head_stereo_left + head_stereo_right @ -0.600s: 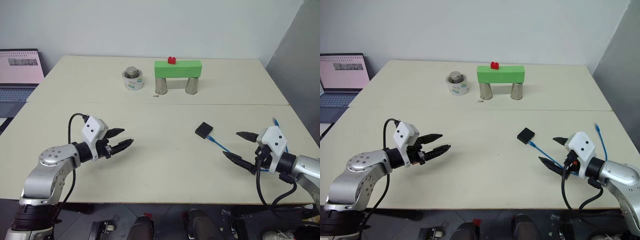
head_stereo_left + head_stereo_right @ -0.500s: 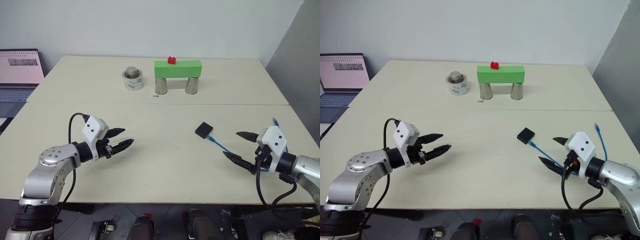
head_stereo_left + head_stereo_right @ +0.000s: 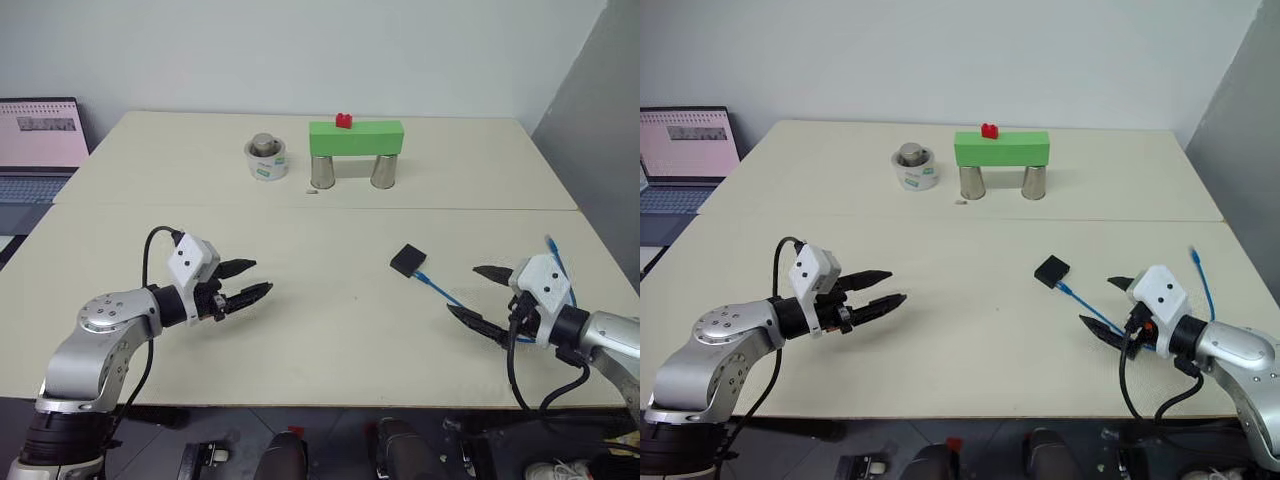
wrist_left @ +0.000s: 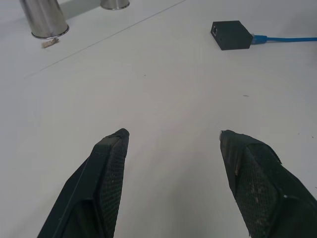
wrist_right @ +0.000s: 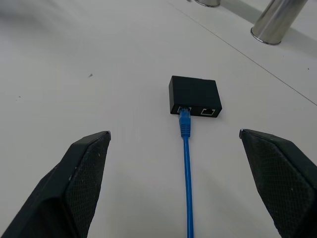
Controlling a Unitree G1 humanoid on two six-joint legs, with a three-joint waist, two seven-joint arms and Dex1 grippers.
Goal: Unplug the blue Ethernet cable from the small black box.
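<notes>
The small black box (image 3: 407,260) lies flat on the cream table, right of centre. The blue Ethernet cable (image 3: 437,288) is plugged into one of its two ports (image 5: 184,109) and runs back toward my right arm. Its free end (image 3: 549,243) lies near the table's right edge. My right gripper (image 3: 463,290) hovers open just short of the box, its fingers either side of the cable (image 5: 186,163). My left gripper (image 3: 261,276) hangs open and empty over bare table at the left, well away from the box (image 4: 230,34).
At the back stands a green block (image 3: 355,136) bridged across two metal cups, with a small red brick (image 3: 343,121) on top. A tape roll holding a metal weight (image 3: 265,157) sits to its left. A laptop (image 3: 38,140) is off the table's left side.
My left gripper has edged a little to the right, toward the table's middle. The right gripper has sunk slightly; the box and cable have kept still.
</notes>
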